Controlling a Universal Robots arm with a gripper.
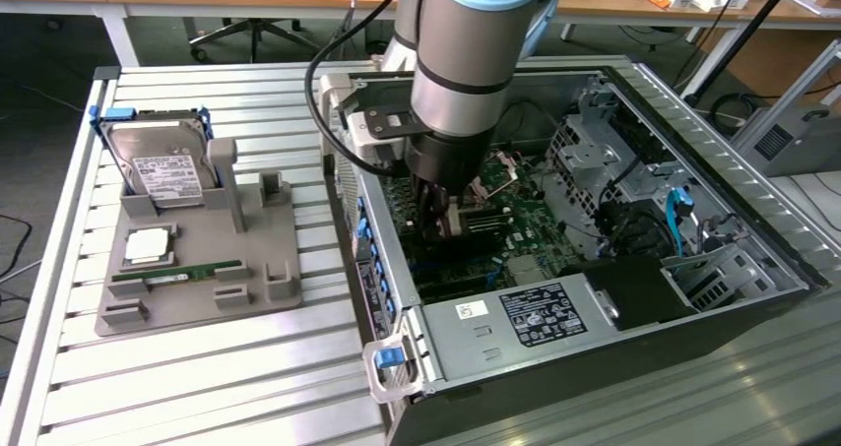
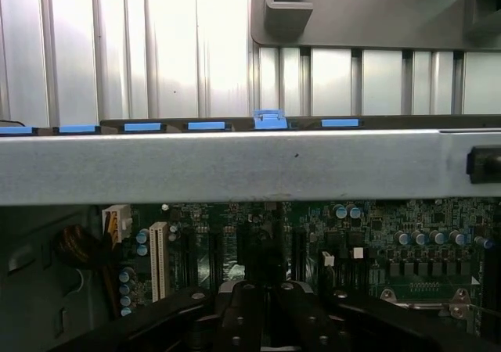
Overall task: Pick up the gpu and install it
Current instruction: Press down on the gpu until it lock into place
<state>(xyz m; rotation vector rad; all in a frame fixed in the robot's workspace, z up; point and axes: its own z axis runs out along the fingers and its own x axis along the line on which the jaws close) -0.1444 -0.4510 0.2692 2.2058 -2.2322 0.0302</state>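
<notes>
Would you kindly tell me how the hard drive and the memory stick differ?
The hard drive is a broad silver box with a white label; the memory stick is a narrow green strip. The hard drive stands tilted; the memory stick lies low. Both sit on the grey holder beside the case.

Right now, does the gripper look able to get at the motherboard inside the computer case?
Probably yes. The computer case lies open with its side panel off, and the gripper hangs inside it, close above the motherboard. Nothing visibly crosses between them.
</notes>
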